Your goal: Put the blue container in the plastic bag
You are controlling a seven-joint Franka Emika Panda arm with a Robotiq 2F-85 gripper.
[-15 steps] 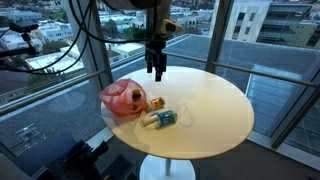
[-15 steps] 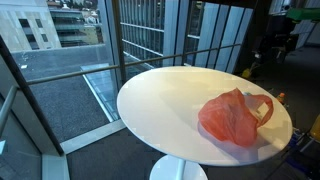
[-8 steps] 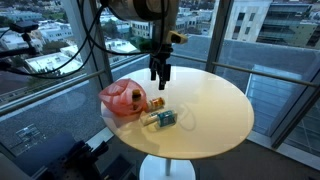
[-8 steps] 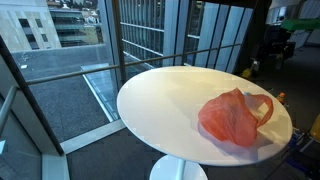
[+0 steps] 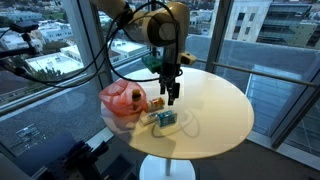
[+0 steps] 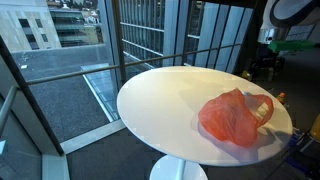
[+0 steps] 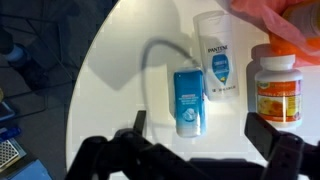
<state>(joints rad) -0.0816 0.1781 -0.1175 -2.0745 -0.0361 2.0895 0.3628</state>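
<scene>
The blue container (image 7: 188,100) lies flat on the round white table (image 5: 220,105), seen from above in the wrist view. It also shows in an exterior view (image 5: 166,120). The red plastic bag (image 5: 122,98) lies beside it at the table's edge, and shows in the other exterior view (image 6: 235,115) and at the wrist view's top corner (image 7: 285,18). My gripper (image 5: 172,96) hangs open and empty just above the container. In the wrist view its fingers (image 7: 203,130) straddle the container's near end without touching it.
A white Pantene bottle (image 7: 218,65) lies right beside the blue container. A white-capped pill bottle (image 7: 277,88) lies next to it, near the bag. A clear cord loop (image 7: 152,70) lies on the other side. Glass walls with railings surround the table.
My gripper has moved from the far side of the table toward the items and lowered over the blue container. The bag and bottles have not moved.
</scene>
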